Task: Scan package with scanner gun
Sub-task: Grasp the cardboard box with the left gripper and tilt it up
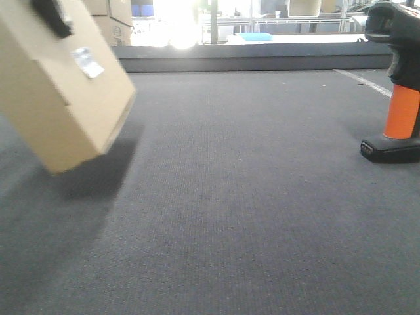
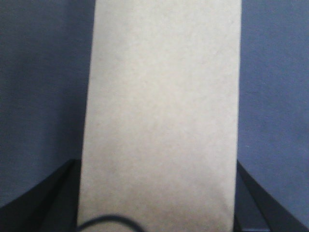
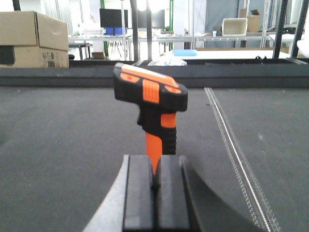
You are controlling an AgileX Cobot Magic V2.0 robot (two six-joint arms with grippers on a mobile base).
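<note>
The package [image 1: 59, 92], a tan cardboard box with a small white label [image 1: 87, 62], hangs tilted above the dark mat at the left. My left gripper [image 1: 52, 16] grips its top. In the left wrist view the package [image 2: 159, 96] fills the middle, and my left gripper [image 2: 157, 198] is shut on it with a dark finger at each side edge. The scanner gun [image 1: 400, 98], black with an orange handle, stands upright on its foot at the far right. My right gripper [image 3: 155, 162] is shut, pads together and empty, just short of the scanner gun [image 3: 152, 99], hiding its foot.
Stacked cardboard boxes with a dark band [image 3: 34, 38] stand beyond the table at the back left. A raised dark ledge [image 1: 262, 59] runs along the far edge. A white strip [image 3: 231, 145] crosses the mat to the right of the scanner.
</note>
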